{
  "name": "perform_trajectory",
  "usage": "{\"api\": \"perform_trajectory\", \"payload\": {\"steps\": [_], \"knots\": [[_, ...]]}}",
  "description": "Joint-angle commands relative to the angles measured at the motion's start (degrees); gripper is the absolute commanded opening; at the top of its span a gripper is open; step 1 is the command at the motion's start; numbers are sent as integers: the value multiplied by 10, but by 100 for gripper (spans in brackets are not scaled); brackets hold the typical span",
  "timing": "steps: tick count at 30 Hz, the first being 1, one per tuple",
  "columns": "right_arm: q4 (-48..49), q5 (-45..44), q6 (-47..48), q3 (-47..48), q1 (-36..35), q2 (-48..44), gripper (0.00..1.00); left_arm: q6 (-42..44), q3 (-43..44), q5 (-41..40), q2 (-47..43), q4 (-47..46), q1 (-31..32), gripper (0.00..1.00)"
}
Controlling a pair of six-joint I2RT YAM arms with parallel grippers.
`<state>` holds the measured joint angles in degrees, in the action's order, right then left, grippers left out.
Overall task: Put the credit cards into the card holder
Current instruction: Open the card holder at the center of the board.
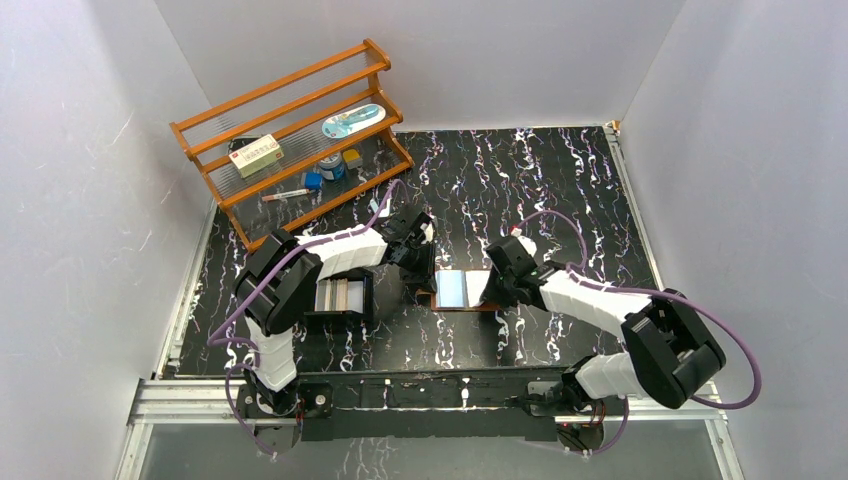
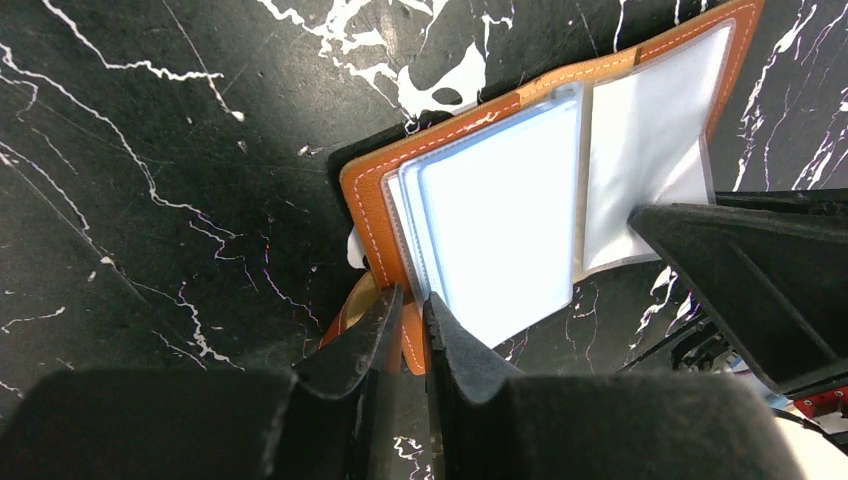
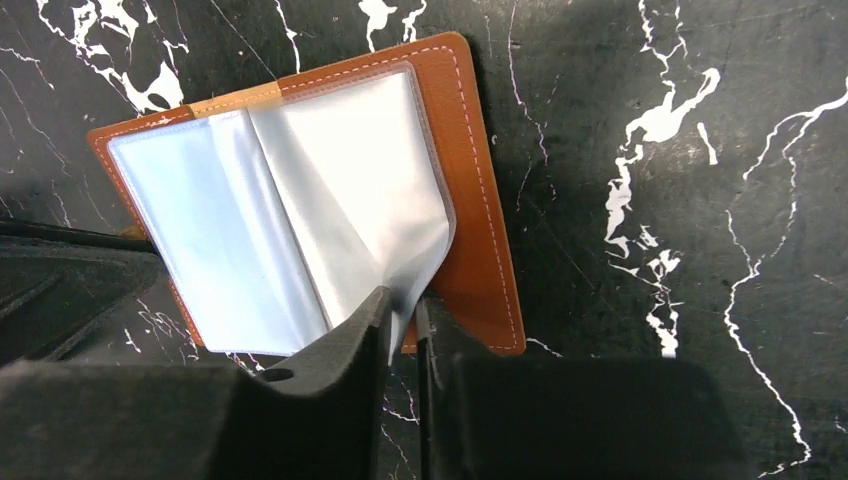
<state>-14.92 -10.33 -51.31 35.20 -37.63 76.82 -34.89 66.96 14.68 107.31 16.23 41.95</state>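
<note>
The card holder point(image 1: 462, 290) lies open mid-table, an orange-brown leather cover point(image 2: 372, 215) with clear inner sleeves point(image 3: 370, 190). My left gripper point(image 2: 412, 300) is shut on the near edge of its left cover, with leather showing between the fingers point(image 1: 418, 268). On the other side, my right gripper point(image 3: 402, 298) is opening at the lower corner of one clear sleeve, which is lifted off the right cover point(image 3: 470, 200). The credit cards point(image 1: 338, 294), silver-grey, lie in a black tray point(image 1: 340, 318) under my left arm. No card is in either gripper.
A wooden rack point(image 1: 290, 130) stands at the back left with a small box point(image 1: 257, 155), a blue-patterned oval item point(image 1: 352, 120) and small containers point(image 1: 330, 168). White walls close in the black marbled table point(image 1: 560, 180). The two arms meet over the holder.
</note>
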Motion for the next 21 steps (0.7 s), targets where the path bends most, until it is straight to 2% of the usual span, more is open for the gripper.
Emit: {"api": "perform_trajectory", "payload": {"steps": [1, 12, 17, 21], "knots": [[-86, 13, -20, -13, -5, 10, 27, 20, -11, -16, 9, 24, -6, 14], [-216, 15, 19, 126, -4, -38, 39, 29, -5, -3, 1, 21, -6, 14], [-226, 47, 22, 172, -6, -57, 41, 26, -3, 6, 3, 21, -6, 15], [-194, 76, 16, 205, -22, -59, 41, 26, -3, 5, -2, 21, -6, 15]]}}
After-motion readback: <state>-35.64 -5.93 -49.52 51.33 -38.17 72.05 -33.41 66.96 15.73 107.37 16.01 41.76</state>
